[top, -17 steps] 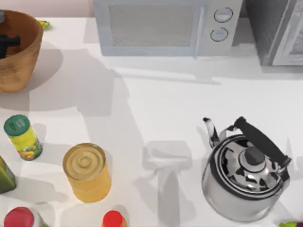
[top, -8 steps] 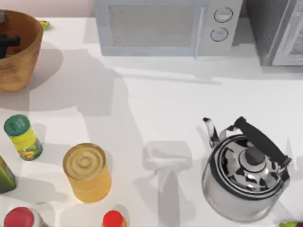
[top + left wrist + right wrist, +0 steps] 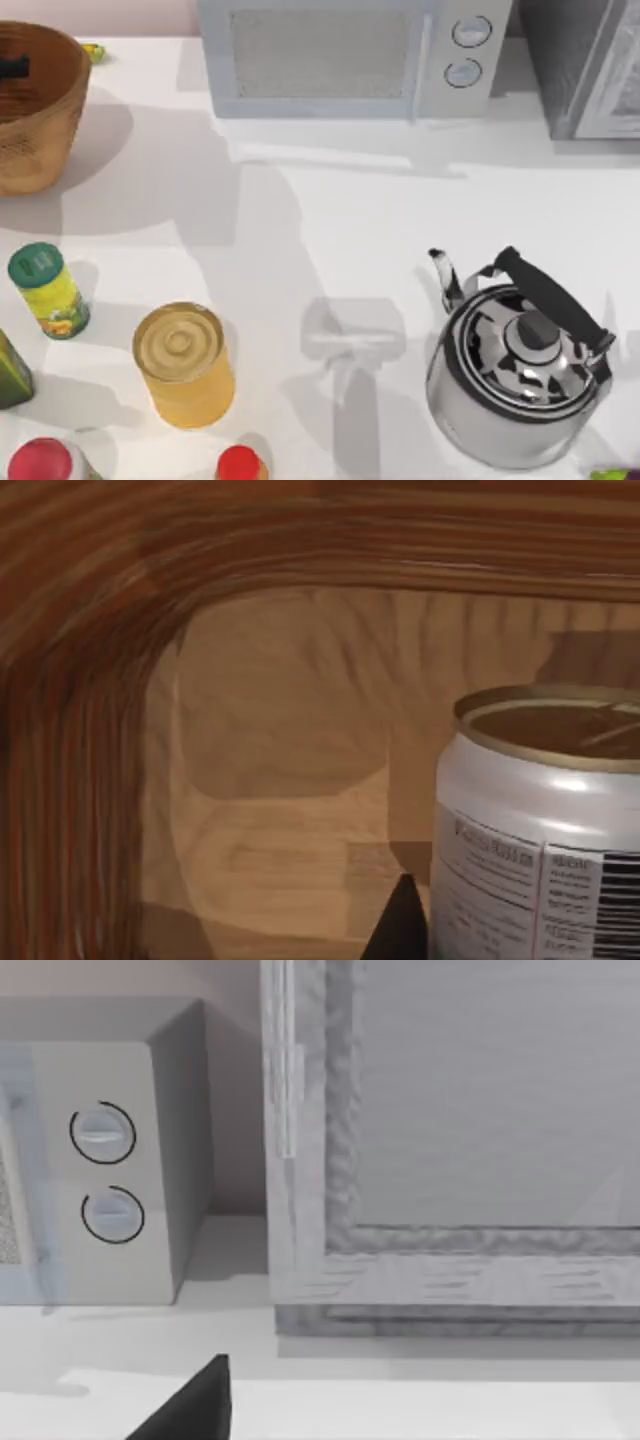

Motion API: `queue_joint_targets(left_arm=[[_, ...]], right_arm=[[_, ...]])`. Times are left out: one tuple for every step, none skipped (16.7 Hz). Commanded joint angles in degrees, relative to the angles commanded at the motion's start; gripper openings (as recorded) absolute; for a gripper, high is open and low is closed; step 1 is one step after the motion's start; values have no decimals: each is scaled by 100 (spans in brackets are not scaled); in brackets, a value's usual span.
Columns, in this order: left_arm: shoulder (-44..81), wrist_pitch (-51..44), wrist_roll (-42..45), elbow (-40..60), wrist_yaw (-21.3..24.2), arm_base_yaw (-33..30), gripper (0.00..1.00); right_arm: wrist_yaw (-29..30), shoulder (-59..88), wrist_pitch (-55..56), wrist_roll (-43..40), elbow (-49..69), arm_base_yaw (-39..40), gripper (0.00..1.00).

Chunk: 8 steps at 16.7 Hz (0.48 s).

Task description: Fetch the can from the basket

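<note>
One can (image 3: 545, 820) is to be fetched, and it is seen standing upright inside the basket (image 3: 40, 130), close to the woven wall. The left gripper (image 3: 14, 68) is lowered into the basket, one dark fingertip (image 3: 400, 925) showing just beside the can; whether the fingers are apart or together cannot be told. The grasping step is judged to be in hand: next, the can must be enclosed, clamped and lifted out of the basket. Far to the basket's right, the right gripper (image 3: 185, 1405) is parked before the grey box right of the microwave.
</note>
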Motion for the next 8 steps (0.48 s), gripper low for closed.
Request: queue_joint_targets(left_arm=[[-324,172,-86,-296,6,13,0],[-710,369,-174,-649,11,19,0],[-1151,587,-263,-1048,17,17,0],[-1641,823,-351,-1490,21,8,0],[-2178,1076,-436,-1971,24,-7,0],[-2760,1345,-518,-2489,25,-30,0],[-3382,1629,-596,-3043,24,-59,0],[-4038,1925,-668,-3627,21,-94,0]], right_arm=[[0,0,0,0,0,0,100],[0,0,0,0,0,0,100],[0,0,0,0,0,0,100],[0,0,0,0,0,0,100],[0,0,0,0,0,0,100],[0,0,0,0,0,0,100],[0,0,0,0,0,0,100],[0,0,0,0,0,0,100]])
